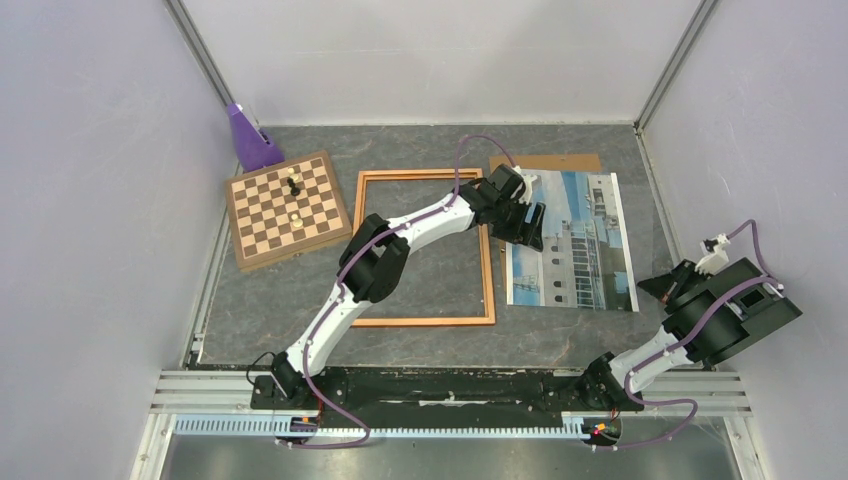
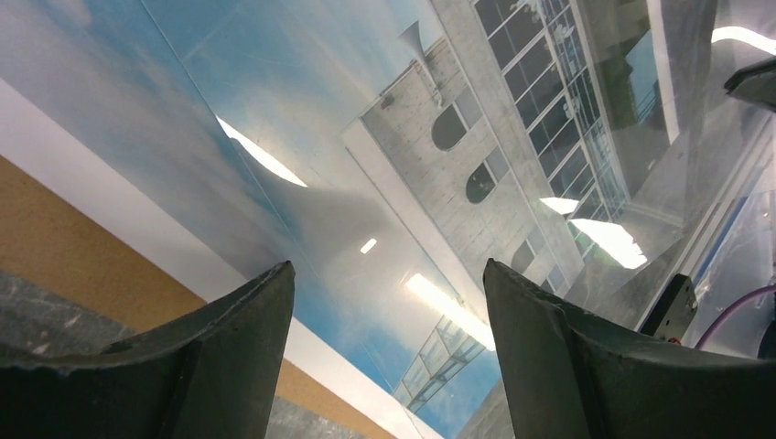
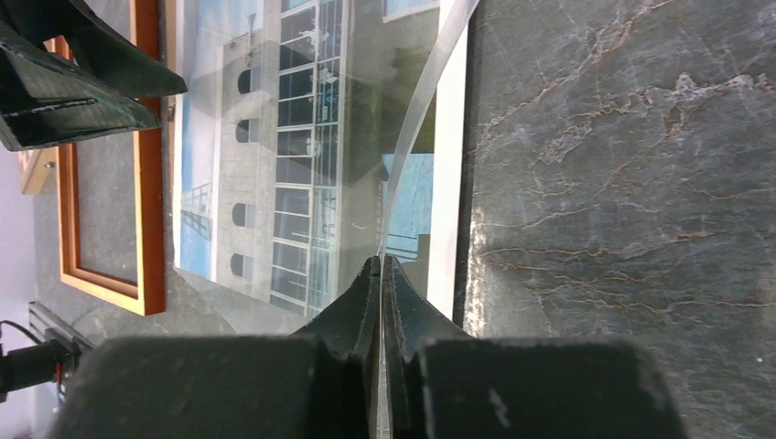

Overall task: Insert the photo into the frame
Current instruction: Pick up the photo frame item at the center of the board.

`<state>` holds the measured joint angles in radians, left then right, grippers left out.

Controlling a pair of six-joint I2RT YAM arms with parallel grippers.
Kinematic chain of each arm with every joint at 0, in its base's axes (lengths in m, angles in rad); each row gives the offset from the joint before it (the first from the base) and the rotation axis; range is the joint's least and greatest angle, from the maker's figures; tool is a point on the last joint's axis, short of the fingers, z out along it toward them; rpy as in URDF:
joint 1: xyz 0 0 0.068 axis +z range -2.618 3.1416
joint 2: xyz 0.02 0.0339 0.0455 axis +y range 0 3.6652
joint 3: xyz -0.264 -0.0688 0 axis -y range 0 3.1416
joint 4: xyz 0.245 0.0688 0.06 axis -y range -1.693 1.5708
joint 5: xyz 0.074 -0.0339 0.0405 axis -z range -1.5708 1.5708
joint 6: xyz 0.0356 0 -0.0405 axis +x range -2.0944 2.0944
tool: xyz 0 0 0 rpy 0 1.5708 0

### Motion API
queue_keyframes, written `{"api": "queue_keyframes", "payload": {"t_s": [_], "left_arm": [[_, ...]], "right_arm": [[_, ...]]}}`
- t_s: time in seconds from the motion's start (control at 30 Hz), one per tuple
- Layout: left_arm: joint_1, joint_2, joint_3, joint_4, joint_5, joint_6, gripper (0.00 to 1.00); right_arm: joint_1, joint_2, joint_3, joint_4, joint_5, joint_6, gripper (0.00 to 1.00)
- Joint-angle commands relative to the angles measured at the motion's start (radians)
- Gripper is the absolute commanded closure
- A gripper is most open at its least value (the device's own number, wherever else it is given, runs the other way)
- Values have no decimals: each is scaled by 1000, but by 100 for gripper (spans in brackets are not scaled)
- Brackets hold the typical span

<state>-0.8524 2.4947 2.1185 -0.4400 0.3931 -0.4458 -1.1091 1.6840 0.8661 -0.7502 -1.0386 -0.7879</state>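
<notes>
Top view, room: a dark grey table (image 1: 560, 335) with stone-like marks, and plain pale walls (image 1: 100, 200) on three sides.
Top view, count: two arms. One big thin orange-brown wooden frame (image 1: 425, 321). One big paper photo (image 1: 590, 250) of a pale building and blue sky. One flat brown board (image 1: 560, 161). One brown-and-cream wooden chessboard (image 1: 288, 208) with a few small chess pieces (image 1: 293, 183). One purple thing (image 1: 250, 140) in the back left corner.
Top view, photo: it lies flat on the table just right of the frame, not inside it. Its far end lies on the brown board.
Top view, my arms: my left gripper (image 1: 525, 225) reaches across the frame to the photo's far left corner. My right gripper (image 1: 655, 287) is by the photo's near right corner.
Left wrist view, surface: photo (image 2: 274, 110) with its white edge, then brown board (image 2: 82, 247), then grey table (image 2: 37, 311).
Left wrist view, left gripper (image 2: 389, 267): my two fingers are spread wide over the photo, with nothing between them.
Right wrist view, surface: grey table (image 3: 622, 183) on one side, and the photo (image 3: 274, 137) with the frame (image 3: 149, 183) beyond it on the other.
Right wrist view, count: one thin see-through clear sheet (image 3: 416, 110), bending up off the photo.
Right wrist view, right gripper (image 3: 380, 265): my fingers are pinched tight on the edge of the clear sheet.
</notes>
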Motion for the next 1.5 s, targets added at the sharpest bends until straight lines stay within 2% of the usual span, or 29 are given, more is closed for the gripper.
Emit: {"api": "queue_keyframes", "payload": {"t_s": [0.0,0.2,0.57,0.97,1.13,1.33,1.47], "left_arm": [[17,-55,57,-89,-33,80,17],[31,-95,107,-114,-24,106,15],[34,-117,123,-114,8,106,13],[41,-153,270,-155,-19,173,10],[47,-193,316,-188,-60,150,10],[55,-259,324,-221,-109,112,10],[70,-275,345,-234,-94,39,10]], "right_arm": [[-38,-20,94,-44,-56,47,100],[-38,-46,150,-112,-80,31,100],[-38,-102,163,-113,-113,71,100],[34,-206,340,-235,-179,93,100],[118,-286,405,-174,-184,236,100],[252,-431,354,184,-113,626,100],[362,-493,354,283,-33,741,100]]}}
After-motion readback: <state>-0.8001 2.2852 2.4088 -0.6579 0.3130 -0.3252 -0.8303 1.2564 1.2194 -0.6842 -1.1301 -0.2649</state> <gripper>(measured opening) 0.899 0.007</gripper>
